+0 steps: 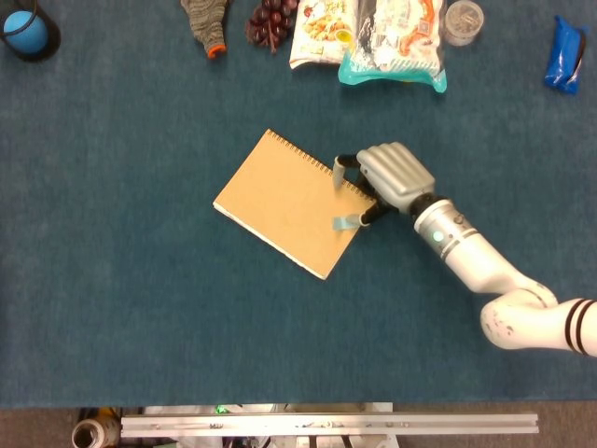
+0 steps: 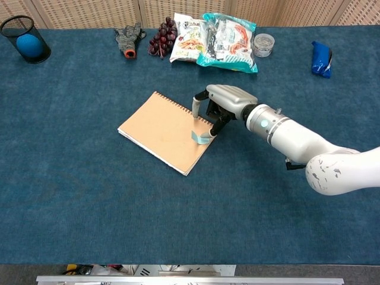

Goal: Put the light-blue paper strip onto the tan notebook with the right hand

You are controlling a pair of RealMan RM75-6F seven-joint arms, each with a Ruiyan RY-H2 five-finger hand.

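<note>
The tan spiral notebook (image 1: 280,201) (image 2: 160,127) lies at an angle in the middle of the blue table. The light-blue paper strip (image 1: 343,222) (image 2: 200,138) is curled up at the notebook's right edge, near the corner where the spiral ends. My right hand (image 1: 392,175) (image 2: 228,101) hovers just right of the notebook and has the strip's right end at a pale fingertip, while another finger points down at the spiral edge. My left hand shows in neither view.
Along the far edge sit a grey glove (image 1: 205,21), dark grapes (image 1: 270,21), two snack bags (image 1: 392,37), a small clear container (image 1: 464,21) and a blue packet (image 1: 565,54). A black cup holding a blue ball (image 1: 26,30) stands far left.
</note>
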